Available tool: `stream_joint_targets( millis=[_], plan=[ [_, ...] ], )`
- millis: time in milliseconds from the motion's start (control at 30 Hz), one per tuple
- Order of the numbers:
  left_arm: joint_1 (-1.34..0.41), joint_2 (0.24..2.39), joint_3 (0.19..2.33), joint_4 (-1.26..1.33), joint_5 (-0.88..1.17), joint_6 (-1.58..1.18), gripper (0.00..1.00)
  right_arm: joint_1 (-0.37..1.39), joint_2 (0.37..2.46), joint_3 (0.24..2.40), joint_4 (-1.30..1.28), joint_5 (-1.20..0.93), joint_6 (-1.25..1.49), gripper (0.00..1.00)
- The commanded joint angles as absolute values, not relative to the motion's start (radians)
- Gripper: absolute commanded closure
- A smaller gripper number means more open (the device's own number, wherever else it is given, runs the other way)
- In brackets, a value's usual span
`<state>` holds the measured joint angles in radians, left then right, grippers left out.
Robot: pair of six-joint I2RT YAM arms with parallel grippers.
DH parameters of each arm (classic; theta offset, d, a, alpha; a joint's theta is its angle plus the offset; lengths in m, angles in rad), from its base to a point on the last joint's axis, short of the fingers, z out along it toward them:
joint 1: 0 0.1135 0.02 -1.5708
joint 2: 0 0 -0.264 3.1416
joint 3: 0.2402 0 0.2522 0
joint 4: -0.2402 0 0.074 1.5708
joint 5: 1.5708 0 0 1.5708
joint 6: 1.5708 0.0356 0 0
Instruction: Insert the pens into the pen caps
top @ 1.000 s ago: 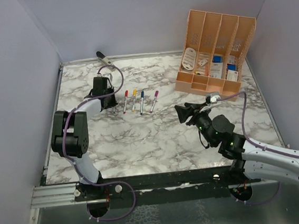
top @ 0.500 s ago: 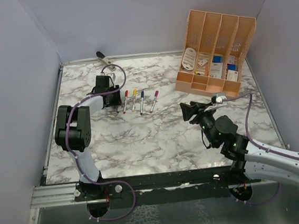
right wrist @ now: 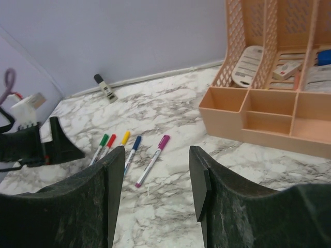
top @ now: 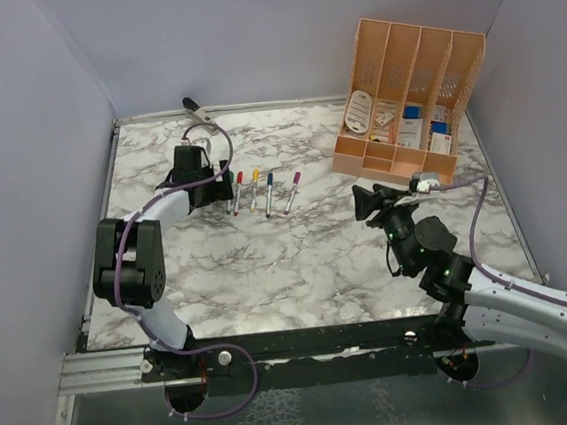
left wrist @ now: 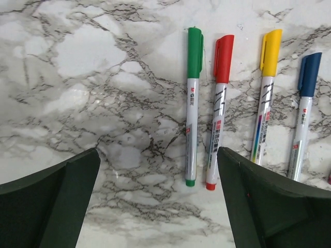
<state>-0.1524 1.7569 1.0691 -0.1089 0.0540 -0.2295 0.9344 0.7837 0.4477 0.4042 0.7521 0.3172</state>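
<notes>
Several capped pens lie side by side on the marble. In the left wrist view the green pen (left wrist: 192, 108), red pen (left wrist: 216, 116), yellow pen (left wrist: 264, 103) and blue pen (left wrist: 303, 119) each wear a matching pen cap, such as the green cap (left wrist: 195, 51). A magenta pen (right wrist: 153, 157) lies at the right end of the row (top: 293, 193). My left gripper (left wrist: 158, 151) stands wide open just short of the green and red pens' lower ends and holds nothing. Over the table's right side, my right gripper (right wrist: 156, 155) is open and empty.
A peach desk organizer (top: 379, 58) with cards and boxes stands at the back right. A grey stapler-like tool (top: 194, 109) lies against the back wall. Purple walls close in the table on three sides.
My left gripper has opened; the green pen lies beside the red one. The right arm has drifted a little to the right.
</notes>
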Motion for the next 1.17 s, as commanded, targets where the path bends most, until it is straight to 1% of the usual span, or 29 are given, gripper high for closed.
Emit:
stream_joint_targets(
  millis=[0,133,300,367,467,500,600,667,800,933,1133],
  plan=[
    [-0.15,1.6,1.008,-0.104,-0.046,-0.24,0.01,0.838,0.749,0.438,0.441,0.78,0.284,0.47],
    [-0.149,1.515,0.954,-0.127,-0.102,-0.236,0.01,0.653,0.741,0.435,0.382,0.673,0.342,0.45],
    [-0.146,1.376,0.87,-0.089,-0.078,-0.243,0.01,0.301,0.809,0.462,0.309,0.426,0.447,0.44],
    [-0.143,1.305,0.828,-0.072,-0.155,-0.28,0.01,0.13,0.846,0.48,0.291,0.317,0.495,0.44],
    [-0.136,1.213,0.781,-0.08,-0.331,-0.321,0.01,-0.14,0.902,0.481,0.29,0.102,0.62,0.44],
    [-0.135,1.194,0.77,-0.084,-0.382,-0.326,0.01,-0.205,0.929,0.479,0.294,0.065,0.658,0.44],
    [-0.132,1.172,0.775,-0.135,-0.506,-0.355,0.01,-0.24,1.011,0.507,0.278,0.086,0.658,0.44],
    [-0.132,1.179,0.793,-0.159,-0.543,-0.371,0.01,-0.263,1.062,0.53,0.271,0.046,0.662,0.44],
    [-0.132,1.187,0.802,-0.166,-0.562,-0.384,0.01,-0.282,1.082,0.525,0.288,-0.022,0.644,0.44],
    [-0.132,1.176,0.781,-0.155,-0.559,-0.381,0.01,-0.282,1.034,0.49,0.323,-0.015,0.616,0.44],
    [-0.132,1.141,0.719,-0.076,-0.52,-0.364,0.01,-0.282,1.05,0.49,0.328,-0.021,0.603,0.44]
  ],
)
